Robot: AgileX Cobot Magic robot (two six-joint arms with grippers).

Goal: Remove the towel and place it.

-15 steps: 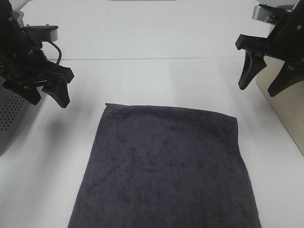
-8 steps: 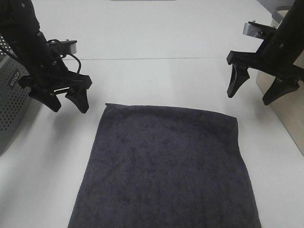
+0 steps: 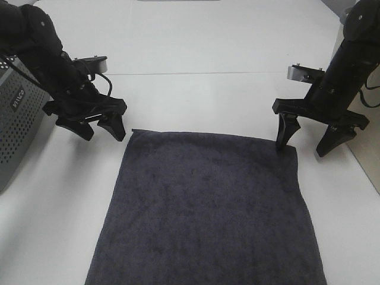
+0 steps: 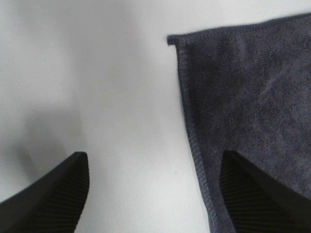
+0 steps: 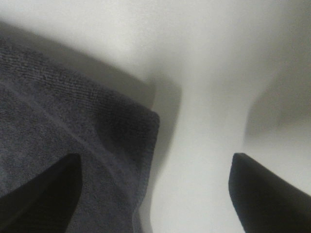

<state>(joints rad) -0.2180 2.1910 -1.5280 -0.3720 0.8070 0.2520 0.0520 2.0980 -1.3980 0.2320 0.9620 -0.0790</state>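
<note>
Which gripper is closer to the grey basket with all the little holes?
Left. The left gripper sits beside the basket; the right gripper is across the towel, at its opposite back corner.

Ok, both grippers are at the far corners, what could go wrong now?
The towel lies flat, so closing jaws could skid over it and pinch nothing. The left gripper has the towel's edge off to one side, not centred: the grip may be thin. The grey basket sits close beside that arm.
</note>
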